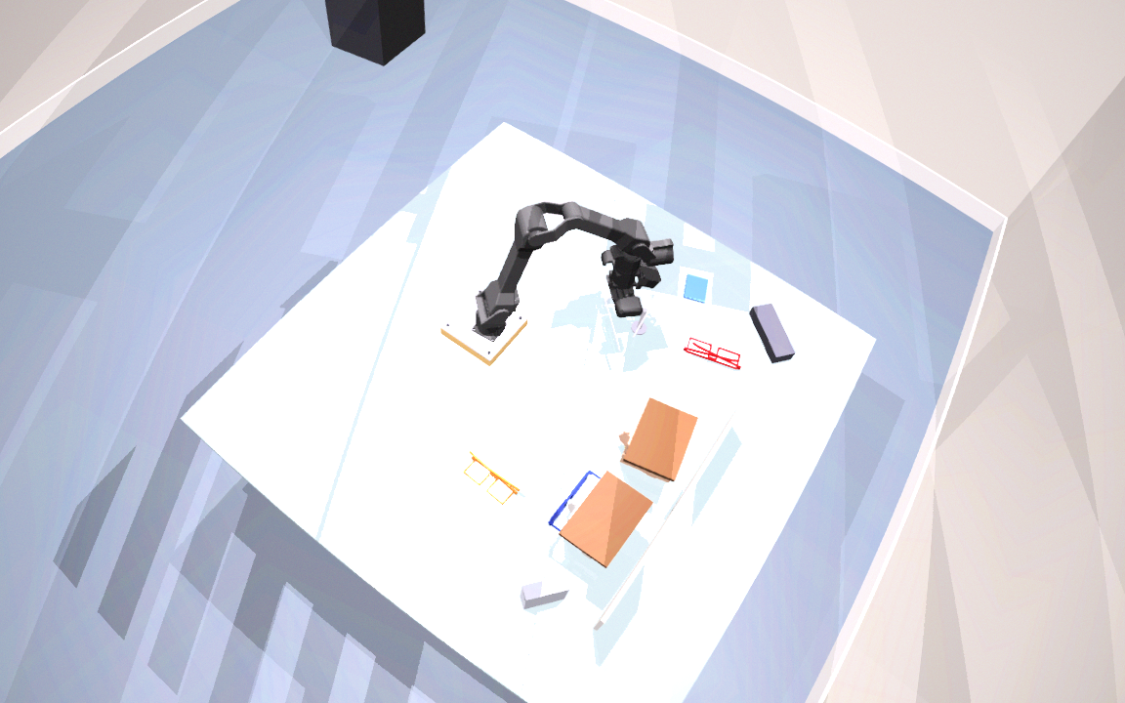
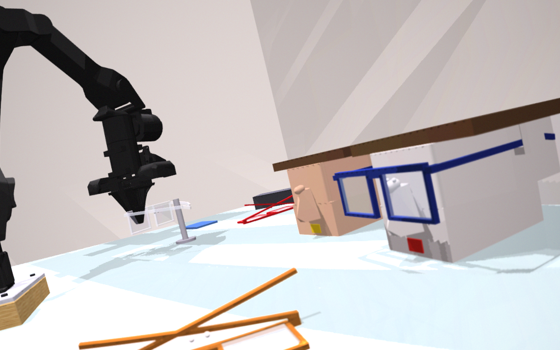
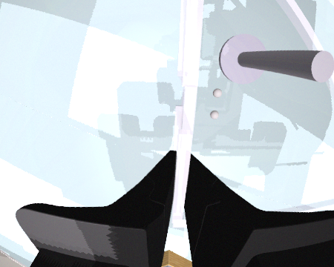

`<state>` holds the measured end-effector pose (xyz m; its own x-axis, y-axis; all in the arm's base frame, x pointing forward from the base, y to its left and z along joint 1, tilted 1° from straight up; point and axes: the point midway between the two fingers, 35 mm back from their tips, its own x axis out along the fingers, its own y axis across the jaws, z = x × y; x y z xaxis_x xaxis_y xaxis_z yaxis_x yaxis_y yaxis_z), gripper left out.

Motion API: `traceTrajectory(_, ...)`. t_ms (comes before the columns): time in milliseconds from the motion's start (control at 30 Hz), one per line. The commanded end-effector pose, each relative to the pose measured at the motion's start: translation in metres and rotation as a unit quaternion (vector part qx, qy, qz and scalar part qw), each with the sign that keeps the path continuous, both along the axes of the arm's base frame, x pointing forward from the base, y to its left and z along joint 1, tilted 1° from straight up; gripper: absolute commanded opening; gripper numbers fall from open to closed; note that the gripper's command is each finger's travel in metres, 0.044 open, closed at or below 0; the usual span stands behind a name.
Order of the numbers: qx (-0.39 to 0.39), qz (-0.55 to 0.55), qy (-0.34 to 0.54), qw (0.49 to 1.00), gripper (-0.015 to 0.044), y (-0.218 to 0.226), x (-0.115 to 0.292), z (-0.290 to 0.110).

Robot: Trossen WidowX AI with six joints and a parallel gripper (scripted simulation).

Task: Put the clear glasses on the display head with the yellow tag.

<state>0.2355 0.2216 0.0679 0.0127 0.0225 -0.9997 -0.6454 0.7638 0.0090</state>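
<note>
My gripper (image 1: 628,308) (image 2: 136,212) (image 3: 178,156) is shut on the clear glasses (image 2: 164,216) (image 3: 189,55) at one lens end of the frame. It holds them level above the table, beside the top of a thin grey stand post (image 1: 639,325) (image 2: 178,221) (image 3: 281,64). I cannot tell whether they touch the post. The tan head (image 1: 661,436) (image 2: 321,195) with the yellow tag (image 2: 315,228) stands apart, far from the gripper, with a bare face. The white head (image 1: 608,517) (image 2: 482,191) next to it has a red tag (image 2: 415,245) and wears blue glasses (image 1: 566,502) (image 2: 386,191).
Red glasses (image 1: 712,353) (image 2: 268,208) lie between the stand and the heads. Orange glasses (image 1: 494,476) (image 2: 212,326) lie at the table's front. A blue card (image 1: 695,287) (image 2: 201,224), a grey box (image 1: 770,332) (image 2: 273,198) and a small pale block (image 1: 542,595) lie nearby.
</note>
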Motion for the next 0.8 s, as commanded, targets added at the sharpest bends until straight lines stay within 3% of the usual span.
traceTrajectory(0,0.003,0.001,-0.004,1.000,0.0000,0.001,-0.004,0.003)
traceTrajectory(767,0.003,0.001,-0.003,1.000,0.0000,0.000,-0.020,0.002)
